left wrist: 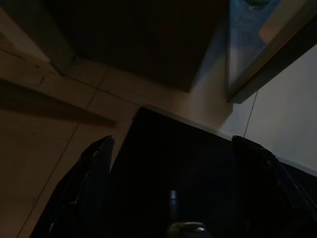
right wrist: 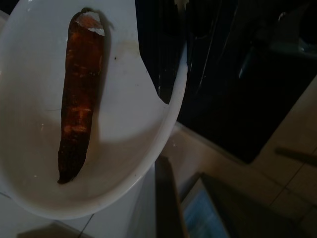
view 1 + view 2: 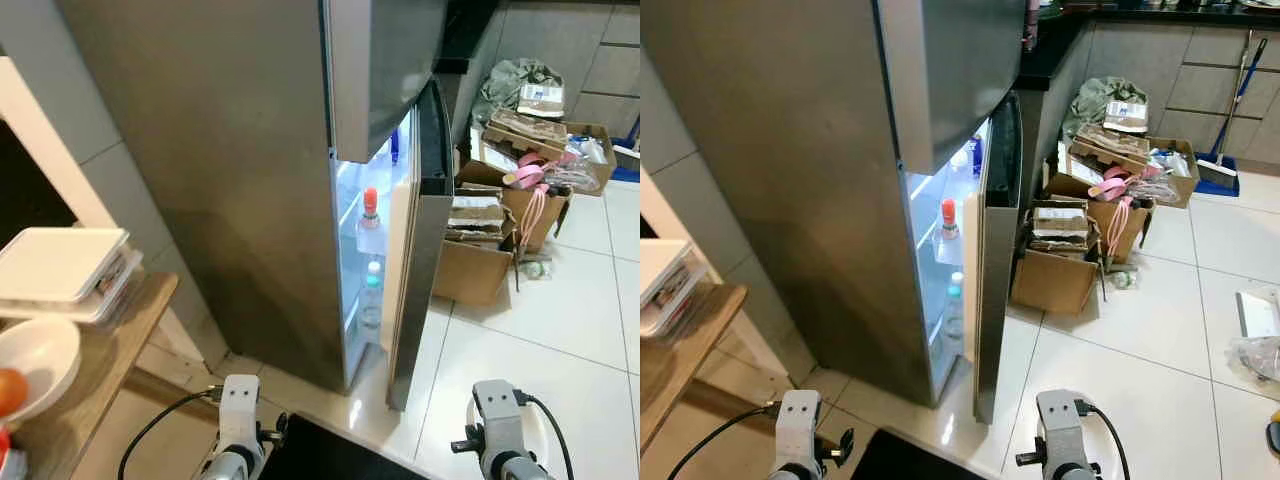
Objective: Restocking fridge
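The grey fridge [image 3: 250,180] stands ahead with its lower door [image 3: 425,250] partly swung out. The lit door shelf holds a red-capped bottle [image 3: 369,215] above a clear bottle [image 3: 372,290]. In the right wrist view a white plate [image 2: 124,148] carries a long orange carrot [image 2: 77,104]. My right gripper [image 2: 163,171] is closed on the plate's rim, with one dark finger [image 2: 166,198] showing over the plate's inner side. My left gripper [image 1: 173,141] hangs low over the floor tiles, open, with nothing between its fingers [image 1: 91,183].
A wooden table [image 3: 110,350] on my left holds a white bowl [image 3: 35,360], a tomato [image 3: 8,390] and stacked white containers [image 3: 60,270]. Cardboard boxes [image 3: 490,240] with clutter sit right of the fridge door. A broom [image 3: 1225,110] leans at the far right.
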Available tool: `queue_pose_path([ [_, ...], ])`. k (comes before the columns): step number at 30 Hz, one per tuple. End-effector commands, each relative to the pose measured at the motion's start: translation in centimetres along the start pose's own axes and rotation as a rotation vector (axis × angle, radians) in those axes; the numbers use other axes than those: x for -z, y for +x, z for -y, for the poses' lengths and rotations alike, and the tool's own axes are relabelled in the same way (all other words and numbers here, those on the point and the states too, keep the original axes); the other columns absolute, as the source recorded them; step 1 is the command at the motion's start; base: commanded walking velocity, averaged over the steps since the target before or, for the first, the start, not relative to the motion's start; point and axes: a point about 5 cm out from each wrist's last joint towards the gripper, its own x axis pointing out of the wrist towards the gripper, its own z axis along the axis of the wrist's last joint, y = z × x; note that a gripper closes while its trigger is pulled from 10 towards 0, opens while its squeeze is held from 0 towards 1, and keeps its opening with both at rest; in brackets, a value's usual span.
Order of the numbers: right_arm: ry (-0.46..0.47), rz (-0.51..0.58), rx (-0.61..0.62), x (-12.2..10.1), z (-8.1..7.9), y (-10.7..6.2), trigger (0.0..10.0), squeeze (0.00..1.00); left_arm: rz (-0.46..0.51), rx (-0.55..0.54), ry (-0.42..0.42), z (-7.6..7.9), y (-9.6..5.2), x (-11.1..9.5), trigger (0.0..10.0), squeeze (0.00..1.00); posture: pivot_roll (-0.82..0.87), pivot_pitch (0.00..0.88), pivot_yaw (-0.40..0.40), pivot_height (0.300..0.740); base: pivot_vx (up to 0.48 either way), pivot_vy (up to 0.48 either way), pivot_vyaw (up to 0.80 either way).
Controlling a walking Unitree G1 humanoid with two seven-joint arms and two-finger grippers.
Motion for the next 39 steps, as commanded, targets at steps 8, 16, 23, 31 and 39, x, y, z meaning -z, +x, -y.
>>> queue_pose_path([
  [8,0.005,0.007,0.007,0.00,0.04,-0.03,10.0,0.00,-0.030,0.005,-0.007,0.11,-0.16,0.59,10.0,0.00,0.05,0.106,0.045,0.740,-0.440,0.000,0.00],
  [16,0.002,0.009,0.007,0.00,0.15,-0.07,10.0,0.00,-0.054,0.007,0.006,-0.06,-0.10,0.65,10.0,0.00,0.04,0.106,0.048,0.740,-0.070,0.000,0.00],
  [23,-0.002,0.005,0.013,0.24,0.56,-0.25,10.0,0.00,-0.073,0.009,0.005,0.14,-0.02,0.80,10.0,0.00,0.03,0.101,0.049,0.740,0.000,-0.047,0.00],
  [31,-0.002,0.005,0.017,0.28,0.60,-0.28,10.0,0.00,-0.089,0.021,0.026,0.30,0.06,0.84,10.0,0.00,0.03,0.094,0.055,0.740,0.000,-0.480,0.00],
  [39,0.002,0.005,0.017,0.45,0.50,-0.33,10.0,0.00,-0.085,-0.017,0.065,-0.11,0.12,0.68,10.0,0.00,0.03,0.082,0.065,0.740,0.000,-0.240,0.00],
])
